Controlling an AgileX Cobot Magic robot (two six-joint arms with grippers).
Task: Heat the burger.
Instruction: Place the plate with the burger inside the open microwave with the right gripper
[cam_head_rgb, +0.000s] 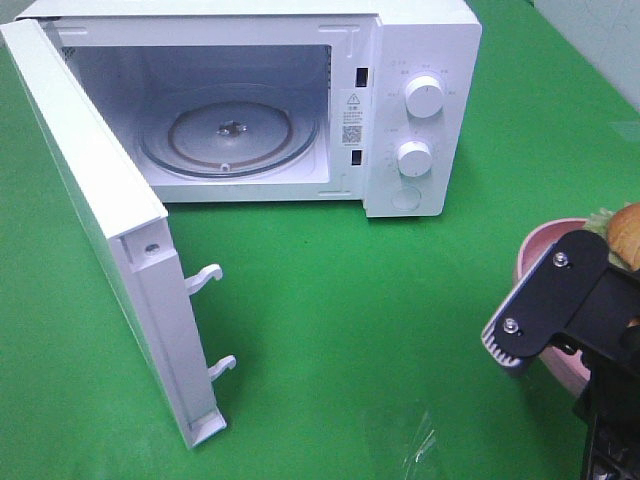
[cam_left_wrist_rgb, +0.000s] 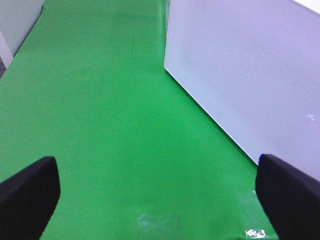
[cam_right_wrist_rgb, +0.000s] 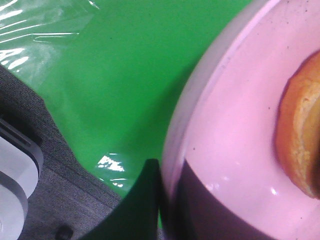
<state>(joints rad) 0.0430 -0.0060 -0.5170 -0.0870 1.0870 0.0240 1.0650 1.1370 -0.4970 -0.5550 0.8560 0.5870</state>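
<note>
The burger (cam_head_rgb: 625, 232), with a golden bun and green lettuce, sits on a round pink plate (cam_head_rgb: 540, 245) at the right edge of the green table. In the right wrist view its orange-brown bottom bun (cam_right_wrist_rgb: 300, 140) lies on the plate (cam_right_wrist_rgb: 235, 125). My right gripper (cam_head_rgb: 550, 320) is at the plate's near-left rim. In its wrist view the right gripper (cam_right_wrist_rgb: 167, 205) has one dark finger outside the rim and one inside, closed on it. My left gripper (cam_left_wrist_rgb: 160, 200) is open and empty above the green cloth; it is out of the exterior view.
The white microwave (cam_head_rgb: 420, 100) stands at the back with its door (cam_head_rgb: 100, 220) swung wide open to the left and a glass turntable (cam_head_rgb: 228, 132) inside. A white perforated panel of it (cam_left_wrist_rgb: 250, 75) shows beside my left gripper. Green cloth (cam_head_rgb: 350, 300) covers the table.
</note>
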